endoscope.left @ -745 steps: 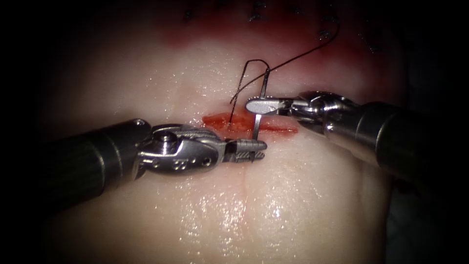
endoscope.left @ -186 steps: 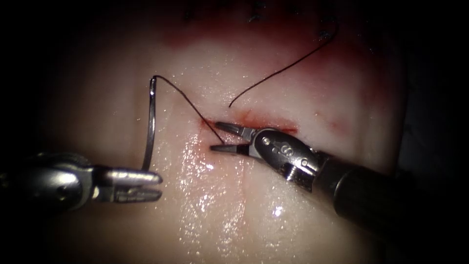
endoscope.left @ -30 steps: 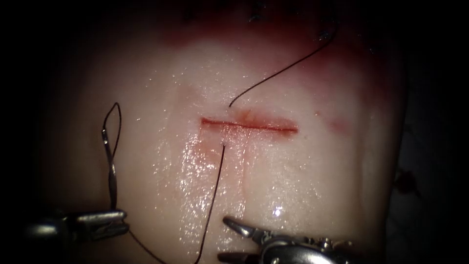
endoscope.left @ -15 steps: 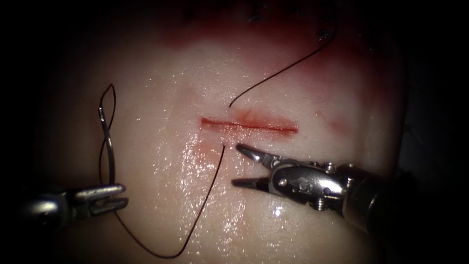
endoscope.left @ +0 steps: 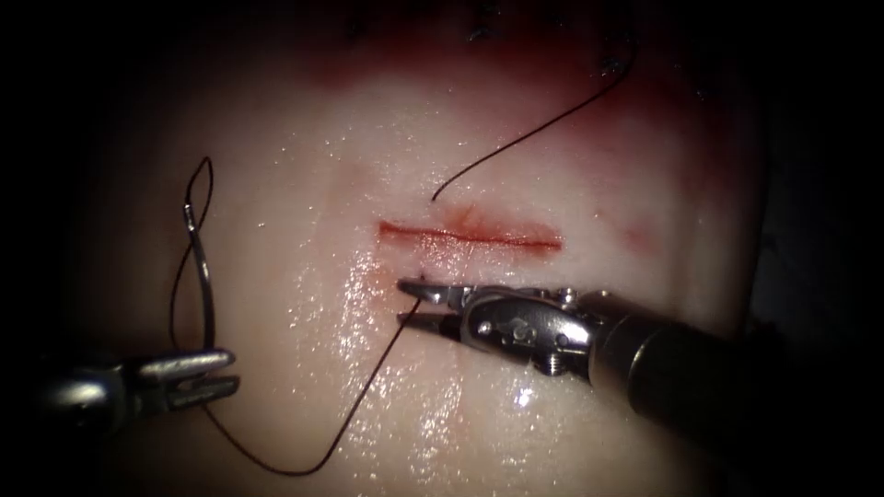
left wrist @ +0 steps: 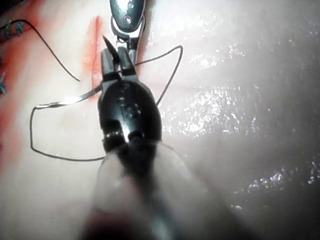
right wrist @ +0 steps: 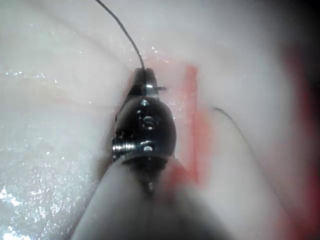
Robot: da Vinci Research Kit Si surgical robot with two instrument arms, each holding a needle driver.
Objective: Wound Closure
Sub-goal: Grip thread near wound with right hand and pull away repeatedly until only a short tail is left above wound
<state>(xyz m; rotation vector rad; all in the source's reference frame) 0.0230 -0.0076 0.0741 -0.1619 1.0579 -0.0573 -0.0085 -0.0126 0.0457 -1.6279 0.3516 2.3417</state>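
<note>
A: What surrounds the cut?
B: Pale, wet tissue with thread lying above and below the cut, and stained red around dark stitches toward the top; its edges fall into shadow.

A: Where are the tools?
B: The right tool sits just below the cut's left end; its jaws are narrowly parted around the thread; whether they grip it cannot be told. The left tool, well left of the cut, has its jaws clamped near one end of the needle, which stands free of the tissue.

A: Any writing?
B: None readable.
</note>
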